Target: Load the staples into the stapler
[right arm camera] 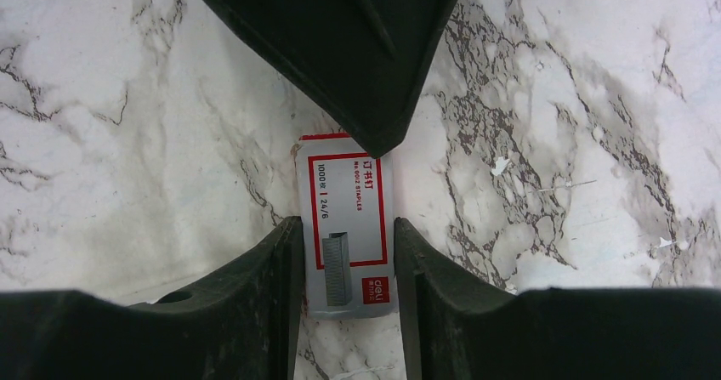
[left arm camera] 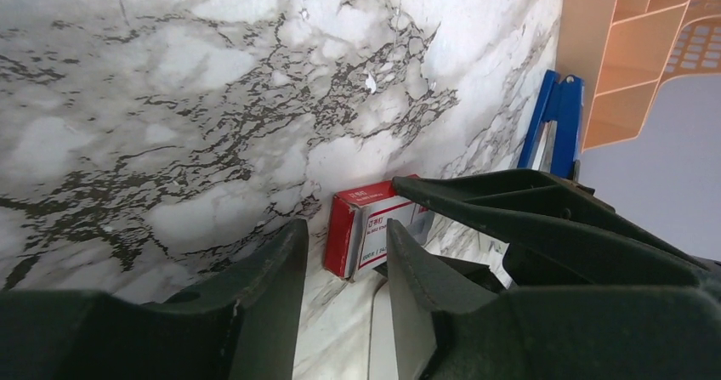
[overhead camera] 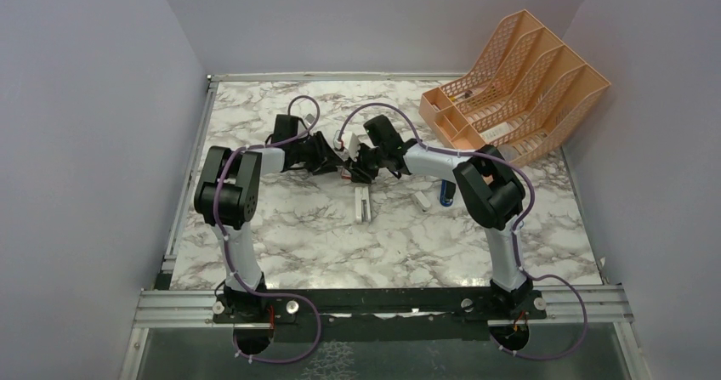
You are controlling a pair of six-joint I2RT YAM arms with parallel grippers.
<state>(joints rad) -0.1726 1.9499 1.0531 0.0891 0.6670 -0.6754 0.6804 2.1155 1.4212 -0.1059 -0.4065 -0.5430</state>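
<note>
The stapler [overhead camera: 363, 202] lies on the worktop [overhead camera: 281, 235] just below the middle of the overhead view, nearer the arm bases than both sets of fingers. It is too small there to tell whether it is hinged open. To its right sit a short white stub [overhead camera: 422, 200] and a blue tool [overhead camera: 445, 195].

Just above the stapler the two arms meet over a red-and-white box [right arm camera: 344, 227]. The right fingers [right arm camera: 263, 303] press against its two long sides, so they appear clamped on it. The left fingers [left arm camera: 263, 295] stand apart with a narrow gap, their tips at the box's far end. Whether they touch it I cannot tell.

No loose staples show anywhere, so I judge they are inside the box.

An orange rack [overhead camera: 519, 82] stands in the upper right corner.

- **Slipping:** the box could twist or slide out of the side grip if the left fingers push or pull its end off-line.
- **Crushing:** a hard squeeze could buckle the cardboard and jam the contents.
- **Spilling:** a sudden opening could scatter or break the staples.
- **Knocking:** either arm, dropping low, could shove the stapler close by.

Counted: one stapler, one box, one stub, one blue tool, one rack, two arms.
</note>
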